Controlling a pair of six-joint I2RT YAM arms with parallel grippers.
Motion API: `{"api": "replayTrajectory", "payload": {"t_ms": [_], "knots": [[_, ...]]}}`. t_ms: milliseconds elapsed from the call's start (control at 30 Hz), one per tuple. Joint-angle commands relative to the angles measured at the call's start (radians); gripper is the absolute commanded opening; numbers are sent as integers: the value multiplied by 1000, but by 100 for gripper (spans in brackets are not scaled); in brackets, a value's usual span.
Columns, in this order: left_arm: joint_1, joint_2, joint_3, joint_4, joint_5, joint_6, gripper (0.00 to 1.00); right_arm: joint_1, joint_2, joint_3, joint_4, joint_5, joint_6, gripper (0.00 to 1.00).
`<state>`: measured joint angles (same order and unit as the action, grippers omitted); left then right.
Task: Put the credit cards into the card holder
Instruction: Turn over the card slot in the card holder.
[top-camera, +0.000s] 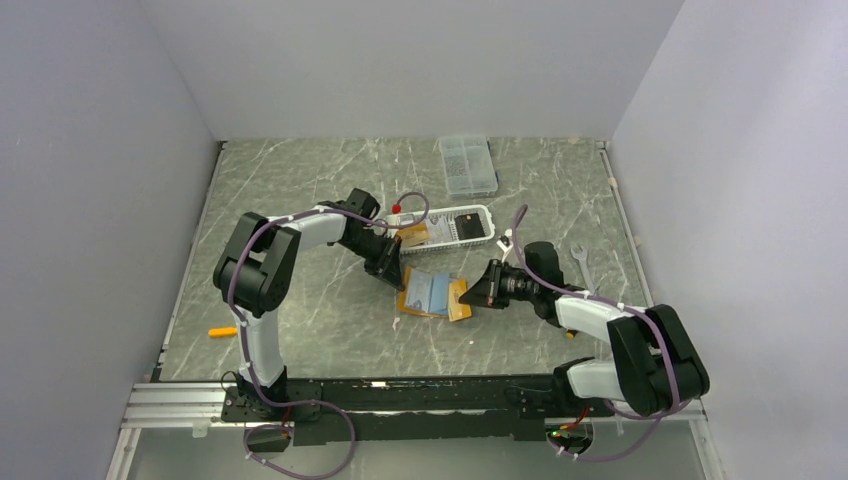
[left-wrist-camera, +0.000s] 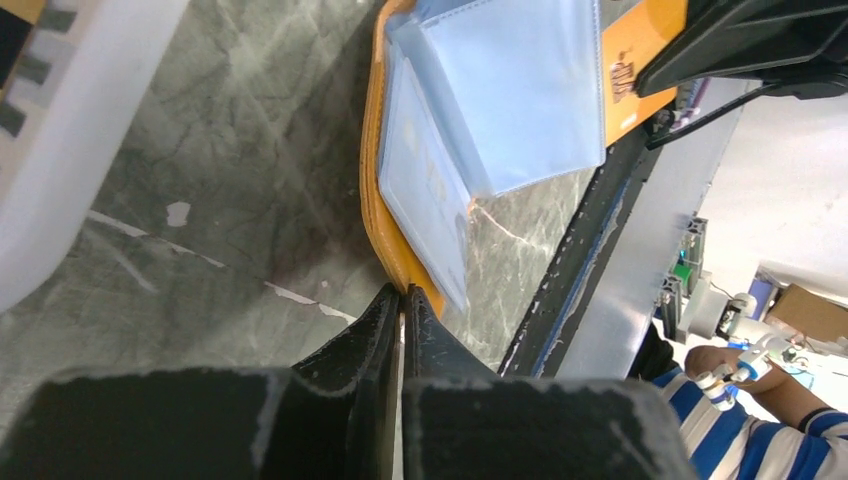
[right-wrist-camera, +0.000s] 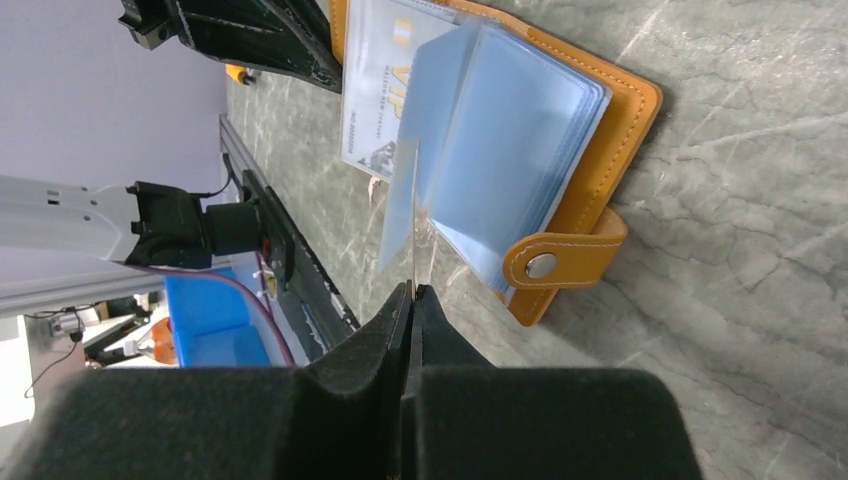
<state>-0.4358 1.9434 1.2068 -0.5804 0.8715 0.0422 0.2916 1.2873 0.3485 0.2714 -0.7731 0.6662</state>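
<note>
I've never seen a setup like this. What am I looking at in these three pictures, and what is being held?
The left arm and right arm are robot arms bolted at the near edge of a table. The wide picture comes from a camera above and behind them; the other two come from a camera on each wrist, looking along its own claw. On the table lie an open orange wallet, a white basket, a clear box, a wrench and a small orange stick. The left claw is shut on the wallet's cover edge; the right claw is shut on an orange card.
</note>
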Motion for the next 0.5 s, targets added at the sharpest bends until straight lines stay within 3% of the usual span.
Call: {"api": "replayTrajectory", "payload": {"t_ms": [0,467], "knots": [[12,-41,34,8,94,26,10,13,12,39,74,-24,23,0],[64,15,33,-38,237,95,36,113,211,122,235,-12,92,0]]}}
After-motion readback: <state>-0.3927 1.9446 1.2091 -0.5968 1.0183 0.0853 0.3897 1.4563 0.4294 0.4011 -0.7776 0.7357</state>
